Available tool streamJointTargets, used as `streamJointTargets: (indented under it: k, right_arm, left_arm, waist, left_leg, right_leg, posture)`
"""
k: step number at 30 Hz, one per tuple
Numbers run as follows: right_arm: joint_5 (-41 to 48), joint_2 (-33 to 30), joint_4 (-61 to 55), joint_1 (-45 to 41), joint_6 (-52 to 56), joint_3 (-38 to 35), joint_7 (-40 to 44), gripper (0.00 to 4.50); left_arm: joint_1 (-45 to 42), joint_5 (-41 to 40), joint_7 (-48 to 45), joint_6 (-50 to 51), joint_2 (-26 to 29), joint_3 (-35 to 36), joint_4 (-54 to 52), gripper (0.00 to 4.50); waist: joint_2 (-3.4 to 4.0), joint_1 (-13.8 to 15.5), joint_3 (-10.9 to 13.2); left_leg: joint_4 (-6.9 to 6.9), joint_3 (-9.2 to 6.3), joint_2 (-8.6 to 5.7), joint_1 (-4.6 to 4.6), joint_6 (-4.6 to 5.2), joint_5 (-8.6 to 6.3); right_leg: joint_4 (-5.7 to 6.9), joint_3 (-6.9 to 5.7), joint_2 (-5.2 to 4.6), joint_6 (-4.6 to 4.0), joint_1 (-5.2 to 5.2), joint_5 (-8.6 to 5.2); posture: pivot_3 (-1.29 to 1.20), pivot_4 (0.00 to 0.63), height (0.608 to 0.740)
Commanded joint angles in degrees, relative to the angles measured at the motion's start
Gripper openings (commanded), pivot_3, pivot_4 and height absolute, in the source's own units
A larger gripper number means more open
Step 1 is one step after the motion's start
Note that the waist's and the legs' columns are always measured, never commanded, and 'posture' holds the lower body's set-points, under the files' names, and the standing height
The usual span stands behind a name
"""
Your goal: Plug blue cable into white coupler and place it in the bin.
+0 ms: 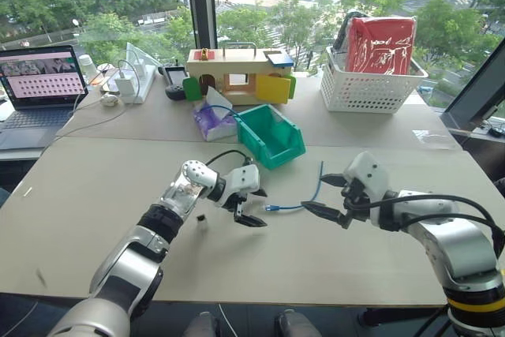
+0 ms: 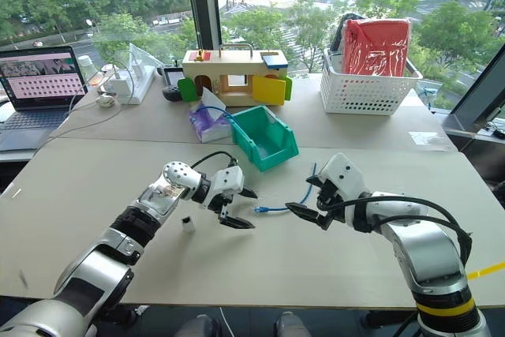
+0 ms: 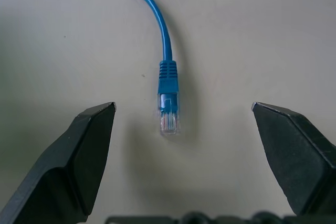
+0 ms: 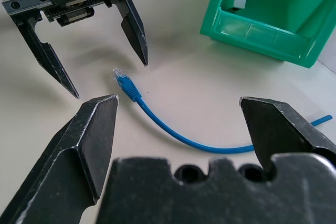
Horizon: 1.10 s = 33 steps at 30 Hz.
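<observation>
The blue cable [image 1: 304, 203] lies flat on the bench [image 1: 95, 187], its clear plug just ahead of the left gripper [image 1: 251, 206], whose fingers are spread and empty. The right gripper [image 1: 330, 197] hovers beside the cable's middle, fingers also spread. The white coupler [image 1: 202, 222] stands to the left of the left fingers. Beyond both grippers sits the bin [image 1: 272, 136], with a small white block inside.

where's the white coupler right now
In the left eye view the white coupler stands on the table, just left of the left end effector and apart from it; the blue cable lies on that end effector's other side.
</observation>
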Motion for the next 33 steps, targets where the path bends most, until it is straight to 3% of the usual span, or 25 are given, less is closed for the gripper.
streamJointTargets:
  k: [1, 4, 7, 18, 19, 23, 27, 33]
  right_arm:
    - [1.58, -0.54, -3.26, 0.14, 1.60, -2.22, -2.23, 4.31]
    - [2.33, -0.99, -4.11, 0.26, 2.50, -2.48, -3.34, 4.31]
    - [2.91, -1.50, -4.73, 0.38, 3.29, -2.92, -4.38, 4.42]
    - [9.34, -0.68, -10.06, 3.54, 10.43, -7.69, -7.99, 4.42]
    - [10.97, 0.35, -10.73, 4.05, 12.12, -8.85, -8.56, 4.42]
    - [24.82, 12.07, -15.03, 8.03, 26.38, -21.03, -12.67, 4.42]
    - [34.89, 30.62, -17.11, 12.81, 38.13, -33.68, -20.00, 4.42]
    - [38.63, 54.59, -18.41, 14.85, 39.83, -39.64, -35.32, 4.42]
  left_arm:
    - [-1.90, 1.71, 0.40, -0.68, -1.05, -0.33, 2.17, 4.50]
    - [-2.18, 1.89, -0.29, 0.45, -1.64, -0.07, 3.07, 4.50]
    - [-2.24, 1.93, -1.08, 1.35, -1.99, -0.16, 3.51, 3.84]
    - [-1.31, 1.69, 0.95, 2.82, -3.87, 1.68, 1.87, 0.09]
    - [-1.08, 1.19, 1.45, 3.39, -4.22, 2.28, 1.23, 0.09]
    - [1.65, -2.54, 3.18, 7.39, -5.33, 6.07, -5.41, 0.09]
    - [5.63, -7.16, 5.97, 13.68, -6.34, 9.90, -13.50, 0.09]
    - [12.82, -11.43, 8.08, 22.84, -7.04, 8.77, -27.63, 0.09]
  waist:
    - [0.00, 0.08, 0.00]
    - [0.00, 0.09, 0.00]
    - [0.00, 0.09, 0.00]
    - [0.00, 0.08, 0.00]
    - [0.00, 0.15, 0.00]
    - [0.00, 0.25, -0.01]
    - [0.05, 0.19, -0.02]
    - [0.40, -0.37, -0.05]
  left_leg:
    - [0.00, -0.01, -0.01, -0.01, 0.00, 0.00]
    - [0.00, -0.03, -0.03, -0.01, 0.00, 0.00]
    - [0.00, -0.04, -0.04, -0.01, 0.00, 0.00]
    - [0.00, -0.09, -0.04, -0.02, 0.01, 0.00]
    - [0.00, -0.10, -0.04, -0.02, 0.00, 0.00]
    - [0.00, -0.23, -0.04, -0.07, 0.01, 0.00]
    - [0.01, -0.50, -0.03, -0.16, 0.00, 0.00]
    - [0.13, -0.62, -0.13, -0.13, -0.01, 0.01]
  right_leg:
    - [-0.01, 0.00, 0.00, 0.00, 0.00, 0.00]
    - [-0.02, 0.00, -0.01, 0.01, 0.02, 0.00]
    - [-0.01, 0.00, -0.01, 0.01, 0.03, 0.00]
    - [-0.01, -0.03, -0.01, 0.01, 0.03, -0.01]
    - [-0.01, -0.03, -0.01, 0.01, 0.04, -0.01]
    - [-0.05, -0.10, 0.00, 0.02, 0.08, -0.01]
    - [0.01, -0.26, 0.01, 0.00, 0.09, -0.01]
    - [0.31, -0.25, -0.07, 0.03, 0.06, -0.04]
  posture:
    - [0.00, 0.150, 0.737]
    - [0.00, 0.150, 0.737]
    - [0.00, 0.150, 0.737]
    - [0.00, 0.150, 0.737]
    - [0.00, 0.150, 0.737]
    - [0.00, 0.150, 0.737]
    - [0.00, 0.150, 0.737]
    - [0.00, 0.150, 0.737]
